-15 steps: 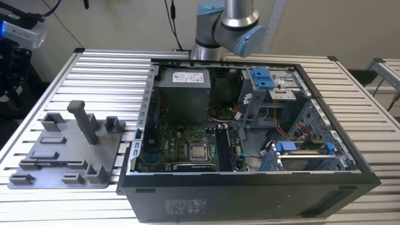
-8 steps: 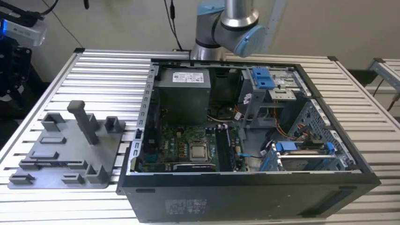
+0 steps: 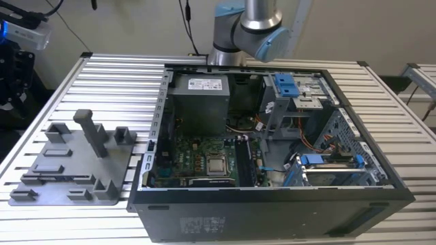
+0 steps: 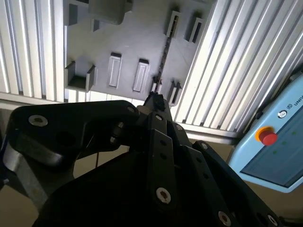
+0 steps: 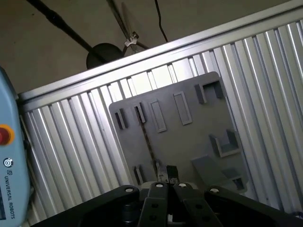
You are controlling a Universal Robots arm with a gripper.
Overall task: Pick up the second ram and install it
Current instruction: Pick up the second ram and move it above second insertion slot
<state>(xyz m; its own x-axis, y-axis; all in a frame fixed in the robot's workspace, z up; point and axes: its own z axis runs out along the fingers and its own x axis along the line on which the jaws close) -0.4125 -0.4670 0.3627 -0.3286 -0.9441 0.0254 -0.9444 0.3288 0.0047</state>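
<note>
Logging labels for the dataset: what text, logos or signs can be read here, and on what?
On the teach pendant: maker's logo and lettering, a brand mark, not quoted.
On the power supply sticker: print too small to read.
On the computer case label: print too small to read.

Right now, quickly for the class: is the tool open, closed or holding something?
Tool: closed, holding nothing; the second ram stands edge-on in the grey fixture.
</note>
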